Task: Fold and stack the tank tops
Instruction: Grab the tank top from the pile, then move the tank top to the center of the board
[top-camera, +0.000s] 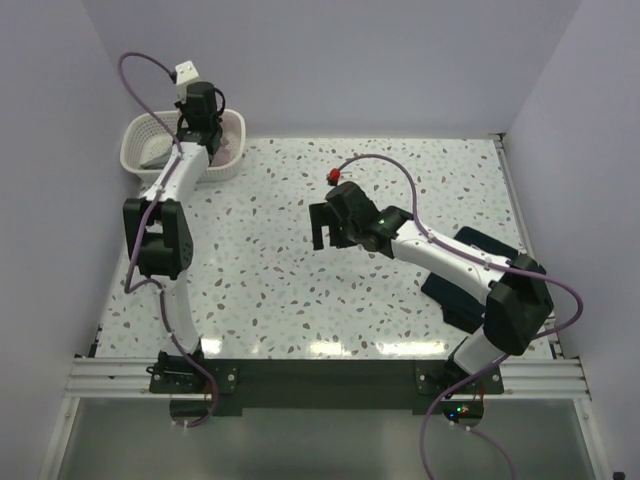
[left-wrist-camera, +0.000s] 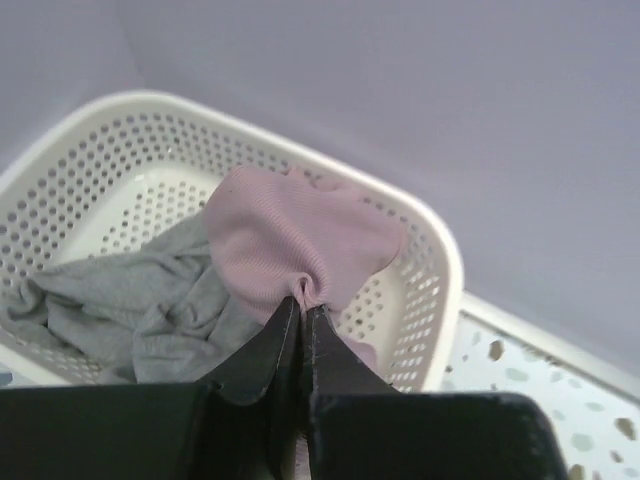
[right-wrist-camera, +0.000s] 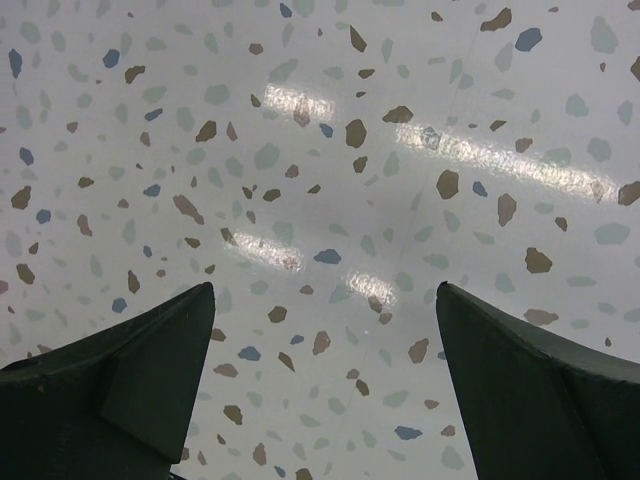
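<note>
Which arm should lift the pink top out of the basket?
Left. The left gripper is shut on the pink tank top in the basket; the right gripper hangs open over the table, away from it.

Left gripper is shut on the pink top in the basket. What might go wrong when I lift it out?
1. The left gripper pinches only a small pucker of the pink tank top, so the cloth may slip free on lifting.
2. The grey tank top lies bunched against the pink one and may drag out too.
3. The basket looks light; snagged cloth might tip it.
</note>
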